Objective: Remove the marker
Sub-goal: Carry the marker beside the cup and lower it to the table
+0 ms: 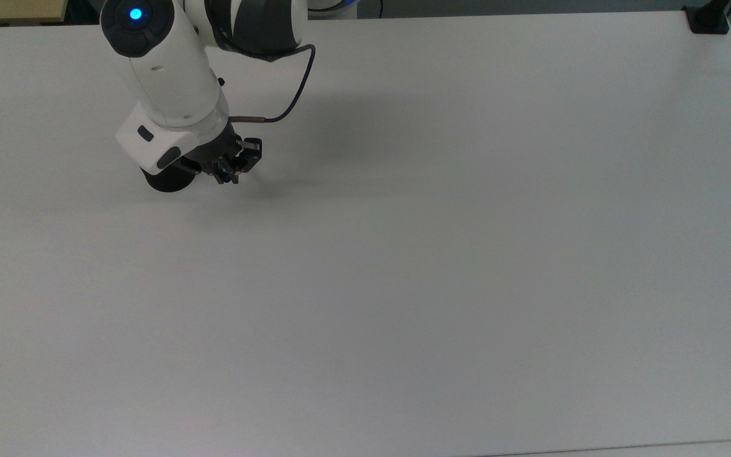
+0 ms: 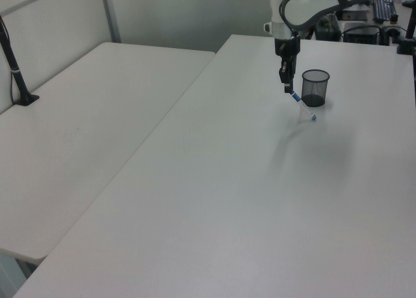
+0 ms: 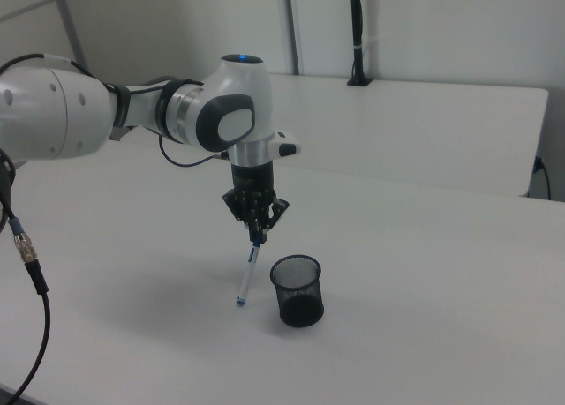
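My gripper (image 3: 257, 235) is shut on the top end of the marker (image 3: 248, 273), a slim white pen with blue ends. The marker hangs tilted, its lower tip close to the white table (image 3: 424, 352); I cannot tell if it touches. The black mesh cup (image 3: 297, 288) stands upright just to the right view's right of the marker, apart from it. In the left view the gripper (image 2: 286, 88) and the slanting marker (image 2: 303, 106) sit just left of the cup (image 2: 315, 87). In the top view the arm covers most of the cup (image 1: 164, 183), and the gripper (image 1: 229, 178) is to its right.
A black clamp mount (image 1: 708, 19) sits on the top view's upper right table corner. A second white table (image 2: 78, 129) adjoins on the left view's left, with a black post (image 2: 18, 77). A dark cable (image 1: 296, 95) loops off the arm's wrist.
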Robot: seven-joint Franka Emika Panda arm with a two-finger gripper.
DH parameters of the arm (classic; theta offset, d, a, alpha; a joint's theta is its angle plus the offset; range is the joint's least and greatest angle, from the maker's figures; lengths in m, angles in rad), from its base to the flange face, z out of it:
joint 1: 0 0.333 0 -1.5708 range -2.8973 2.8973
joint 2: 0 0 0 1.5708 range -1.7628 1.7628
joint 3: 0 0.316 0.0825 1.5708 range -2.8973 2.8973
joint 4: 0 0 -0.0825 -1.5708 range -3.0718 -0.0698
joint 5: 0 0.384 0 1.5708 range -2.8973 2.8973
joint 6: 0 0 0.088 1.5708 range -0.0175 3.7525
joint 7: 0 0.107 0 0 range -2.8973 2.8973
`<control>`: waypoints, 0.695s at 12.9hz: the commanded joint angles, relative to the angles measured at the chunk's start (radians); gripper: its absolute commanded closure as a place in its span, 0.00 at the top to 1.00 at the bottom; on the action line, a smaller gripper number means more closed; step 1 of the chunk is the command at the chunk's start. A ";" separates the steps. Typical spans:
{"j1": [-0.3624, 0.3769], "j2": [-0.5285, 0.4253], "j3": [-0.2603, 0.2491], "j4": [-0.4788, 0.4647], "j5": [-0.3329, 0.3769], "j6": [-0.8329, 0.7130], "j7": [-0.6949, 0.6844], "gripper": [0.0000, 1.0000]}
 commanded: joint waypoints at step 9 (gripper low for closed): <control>0.012 0.050 0.048 -0.118 -0.124 0.272 0.137 0.67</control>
